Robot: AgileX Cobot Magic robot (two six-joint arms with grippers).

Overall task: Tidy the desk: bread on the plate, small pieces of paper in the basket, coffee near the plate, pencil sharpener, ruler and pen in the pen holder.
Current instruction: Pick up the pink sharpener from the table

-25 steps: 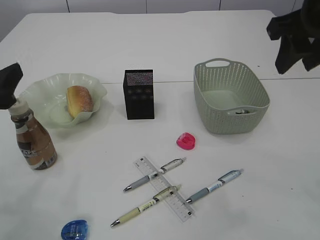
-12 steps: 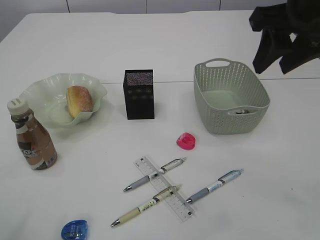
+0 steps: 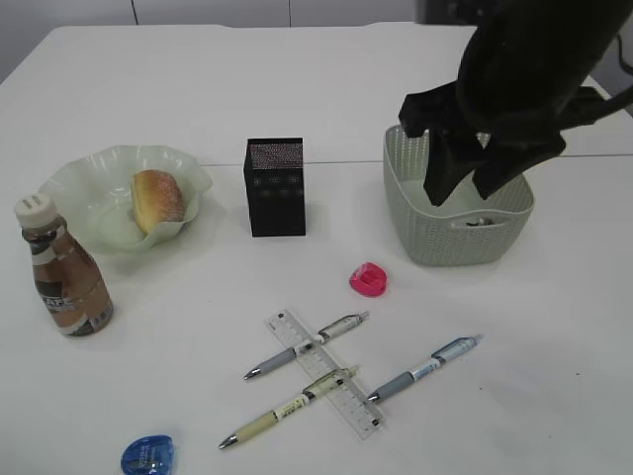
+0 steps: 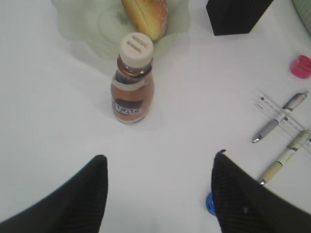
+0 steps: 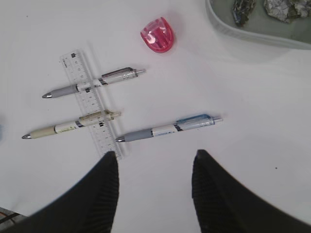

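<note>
Pens (image 3: 424,367): I count three, crossing one ruler (image 3: 322,372); sharpeners, two, pink (image 3: 367,279) and blue (image 3: 147,455). Both my grippers, left (image 4: 158,182) and right (image 5: 154,167), gape empty.

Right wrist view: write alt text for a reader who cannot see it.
The open right tool hangs above a white table, holding nothing. Below it lie three pens, two of them across a clear ruler, the blue-clipped pen apart to the right. A pink pencil sharpener sits farther off, and the basket corner at top right holds crumpled paper.

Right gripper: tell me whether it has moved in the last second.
Yes. The right gripper swung left and down from the upper right corner, now over the basket.
</note>
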